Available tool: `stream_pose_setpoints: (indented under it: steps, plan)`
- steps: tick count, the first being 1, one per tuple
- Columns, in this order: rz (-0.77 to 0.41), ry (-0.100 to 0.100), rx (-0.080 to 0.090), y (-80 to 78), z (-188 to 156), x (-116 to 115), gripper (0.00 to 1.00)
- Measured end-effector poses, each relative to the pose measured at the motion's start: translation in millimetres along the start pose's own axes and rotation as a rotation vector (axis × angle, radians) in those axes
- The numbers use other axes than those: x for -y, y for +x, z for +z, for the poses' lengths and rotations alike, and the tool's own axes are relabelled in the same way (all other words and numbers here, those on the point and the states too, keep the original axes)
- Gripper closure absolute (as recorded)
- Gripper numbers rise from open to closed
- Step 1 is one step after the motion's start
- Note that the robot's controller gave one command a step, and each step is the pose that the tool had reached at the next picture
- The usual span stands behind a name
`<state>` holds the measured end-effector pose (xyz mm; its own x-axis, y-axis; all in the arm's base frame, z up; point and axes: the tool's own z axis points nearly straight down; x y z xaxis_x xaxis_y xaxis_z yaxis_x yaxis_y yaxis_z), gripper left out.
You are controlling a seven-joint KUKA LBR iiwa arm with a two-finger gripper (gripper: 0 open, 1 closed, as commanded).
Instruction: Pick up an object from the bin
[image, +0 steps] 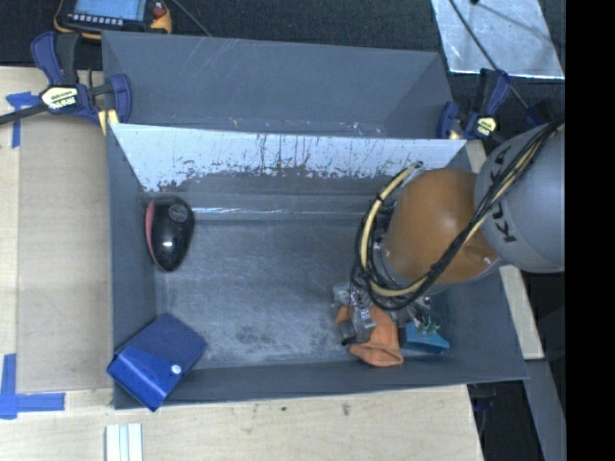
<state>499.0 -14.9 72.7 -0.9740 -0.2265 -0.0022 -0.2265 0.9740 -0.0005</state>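
The rounded orange-brown cover (432, 229) on the robot's wrist stands highest, toward the camera. Under it the hand (357, 320) is low in the lower right corner of the grey metal bin (279, 286), right at a soft orange lump (381, 349) with a small teal-blue flat piece (426, 337) just beside it. I cannot tell if the hand is apart or together, because cables and the cover hide it, so I judge the pick to be only at the reaching stage: nothing is lifted, and gripping and raising are left. A black computer mouse with a red side (169, 233) at the left wall and a blue box (154, 361) in the lower left corner lie well apart from the hand.
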Motion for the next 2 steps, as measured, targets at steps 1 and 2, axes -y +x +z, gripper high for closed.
stream_pose_setpoints:
  steps: [1,2]
  plan:
    - [0.001,0.0,0.0,0.0,0,0,1.0]
    - [-0.023,-0.003,-0.007,-7.9,-45,15,1.0]
